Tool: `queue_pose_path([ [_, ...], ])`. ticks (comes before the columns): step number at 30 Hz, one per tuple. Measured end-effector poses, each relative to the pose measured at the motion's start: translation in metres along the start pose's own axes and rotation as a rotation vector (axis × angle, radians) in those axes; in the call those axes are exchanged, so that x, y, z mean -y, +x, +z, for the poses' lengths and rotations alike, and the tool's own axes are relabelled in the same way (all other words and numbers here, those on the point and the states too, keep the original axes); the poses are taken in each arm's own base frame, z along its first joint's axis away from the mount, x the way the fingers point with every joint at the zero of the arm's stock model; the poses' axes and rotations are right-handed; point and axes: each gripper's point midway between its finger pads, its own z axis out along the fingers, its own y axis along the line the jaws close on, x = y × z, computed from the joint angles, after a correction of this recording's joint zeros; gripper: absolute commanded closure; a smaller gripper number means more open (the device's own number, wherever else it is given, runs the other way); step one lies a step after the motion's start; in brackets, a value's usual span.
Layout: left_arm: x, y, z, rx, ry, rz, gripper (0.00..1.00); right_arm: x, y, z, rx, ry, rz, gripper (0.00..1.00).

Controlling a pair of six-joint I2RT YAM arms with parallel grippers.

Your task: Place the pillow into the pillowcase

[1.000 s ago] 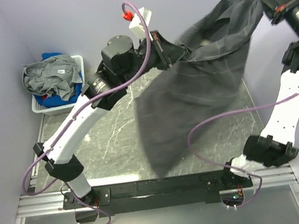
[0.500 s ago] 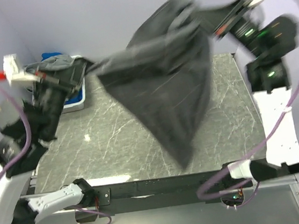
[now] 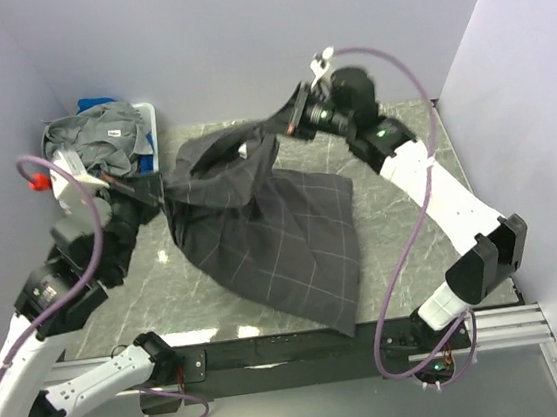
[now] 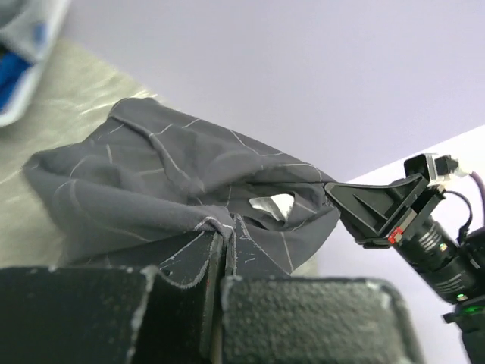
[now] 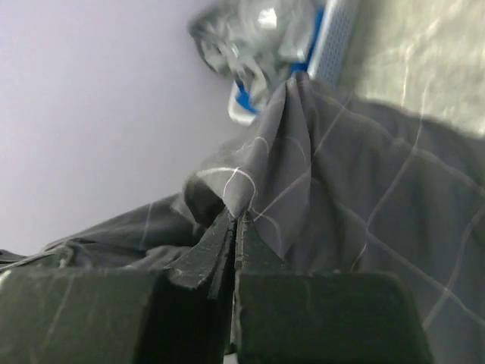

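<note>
My left end effector (image 4: 226, 246) is pinched on one hem of the pillowcase (image 3: 272, 239), and my right end effector (image 5: 233, 227) nips the opposite edge. The bulk slumps on the worktop (image 3: 411, 224), a pale patch (image 4: 273, 205) showing at the mouth.

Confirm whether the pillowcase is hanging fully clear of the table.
No, most of the pillowcase lies spread out on the table.
</note>
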Motion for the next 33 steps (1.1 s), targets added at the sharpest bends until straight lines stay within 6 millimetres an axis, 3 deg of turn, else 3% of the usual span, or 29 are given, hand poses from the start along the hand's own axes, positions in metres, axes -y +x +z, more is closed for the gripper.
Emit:
queue_pose_path([
  [2,0.024,-0.014,0.001,0.016,0.046,-0.025,0.99,-0.020,-0.025,-0.012,0.045,-0.016,-0.039,1.00],
  [4,0.042,-0.014,0.007,0.014,0.090,-0.048,0.99,-0.049,-0.056,-0.035,0.131,-0.067,-0.096,1.00],
  [7,0.056,0.013,0.023,-0.049,0.138,-0.068,0.99,-0.063,-0.083,-0.076,0.232,-0.113,-0.131,1.00],
  [9,0.056,0.051,0.041,-0.121,0.145,-0.073,0.99,-0.052,-0.094,-0.100,0.269,-0.115,-0.115,1.00],
  [12,0.047,0.130,0.062,-0.267,0.117,-0.044,0.99,-0.022,-0.112,-0.114,0.296,-0.072,-0.069,1.00],
  [15,0.043,0.215,0.073,-0.412,0.072,0.018,0.99,0.012,-0.122,-0.107,0.286,-0.019,-0.017,1.00],
  [17,0.040,0.256,0.075,-0.475,0.043,0.055,0.99,0.031,-0.120,-0.093,0.254,0.011,0.013,1.00],
  [19,0.032,0.282,0.076,-0.509,0.004,0.069,0.99,0.043,-0.104,-0.073,0.197,0.039,0.023,1.00],
  [21,0.023,0.289,0.077,-0.510,-0.029,0.069,0.99,0.058,-0.069,-0.049,0.115,0.081,0.025,1.00],
  [23,0.014,0.282,0.080,-0.489,-0.053,0.045,0.99,0.074,-0.020,-0.030,0.024,0.119,0.019,1.00],
  [25,-0.009,0.265,0.084,-0.455,-0.090,0.010,0.99,0.100,0.039,-0.020,-0.079,0.170,0.030,1.00],
  [27,-0.043,0.242,0.085,-0.406,-0.146,-0.020,0.99,0.137,0.097,-0.026,-0.168,0.239,0.056,1.00],
  [29,-0.073,0.228,0.078,-0.376,-0.183,-0.043,0.99,0.174,0.135,-0.038,-0.211,0.312,0.083,1.00],
  [31,-0.093,0.232,0.062,-0.389,-0.181,-0.055,0.99,0.211,0.165,-0.053,-0.246,0.399,0.115,1.00],
  [33,-0.108,0.248,0.047,-0.431,-0.173,-0.064,0.99,0.230,0.179,-0.061,-0.262,0.446,0.129,1.00],
])
